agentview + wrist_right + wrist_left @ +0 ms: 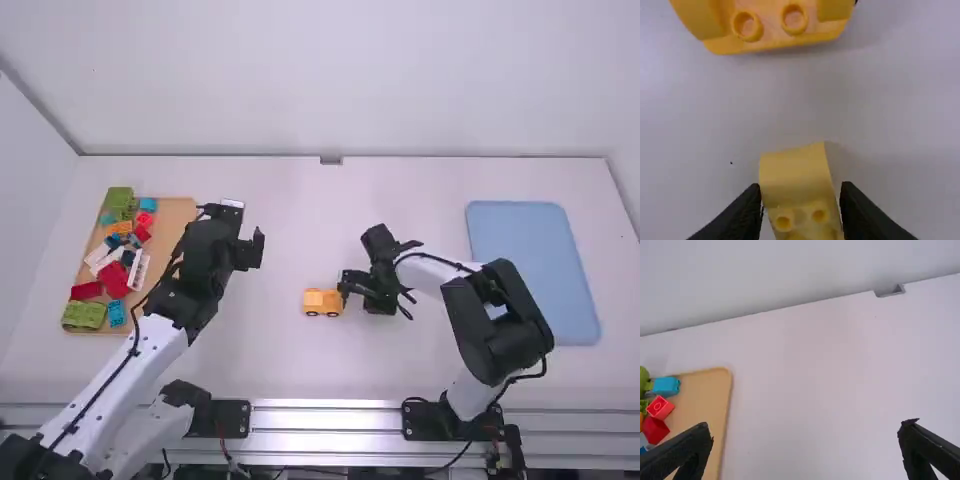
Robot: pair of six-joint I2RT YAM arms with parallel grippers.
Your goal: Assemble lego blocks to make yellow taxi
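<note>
Right gripper (801, 192) is closing on 1 yellow sloped block (796, 175) by its sides; step is probably seating it on the taxi body (323, 301). Doing it well likely means squaring the block to the 2 visible studs (794, 19), then pressing straight down without skidding the body. Body is sitting mid-table, just left of that gripper. Right arm (475, 315) is bending low leftward; left arm (165, 350) is hanging right of the tray (180, 215), left gripper (807, 426) standing wide apart, empty.
</note>
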